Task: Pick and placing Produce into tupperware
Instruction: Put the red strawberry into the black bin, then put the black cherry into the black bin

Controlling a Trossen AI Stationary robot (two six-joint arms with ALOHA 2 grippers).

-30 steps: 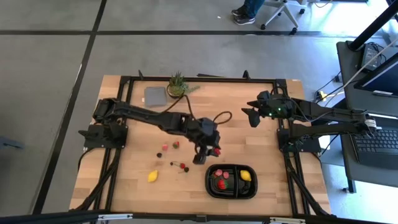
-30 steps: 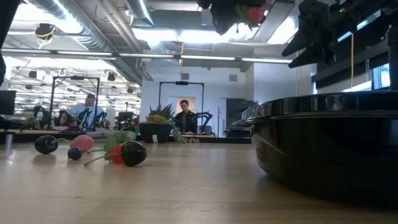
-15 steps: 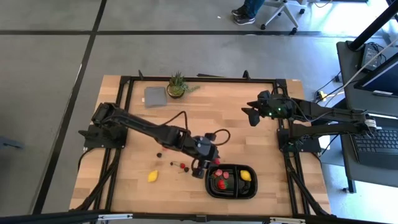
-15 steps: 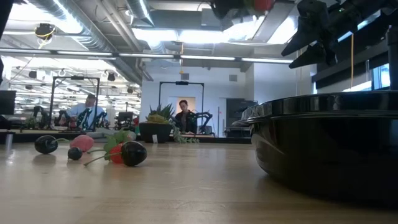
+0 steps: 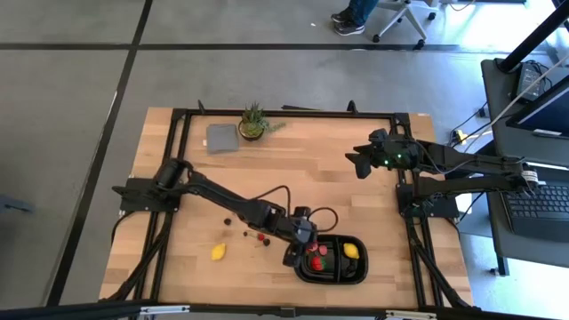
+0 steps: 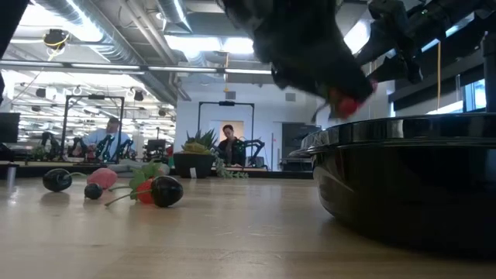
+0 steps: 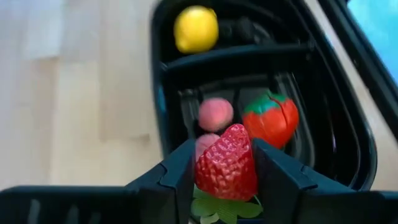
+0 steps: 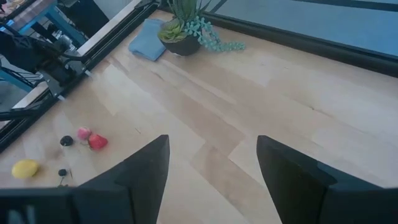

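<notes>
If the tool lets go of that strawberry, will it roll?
Probably not far. The strawberry looks cone-shaped with leaves, so it should tip and settle. The black tray below has walls that would likely stop it.

This is a robotics lab set in an open-plan office. The wooden table (image 5: 293, 151) sits in a black metal frame on a grey floor marked with dark tape lines, with 2 arms bolted at its sides. At the right edge a desk holds a laptop (image 5: 540, 200) and trailing cables. An office chair's wheeled base (image 5: 404, 22) shows at the far side. Across the table top, exposed ceiling ducts (image 6: 93, 27), strip lights, more robot rigs and 2 seated people (image 6: 229, 145) fill the room beyond.
</notes>
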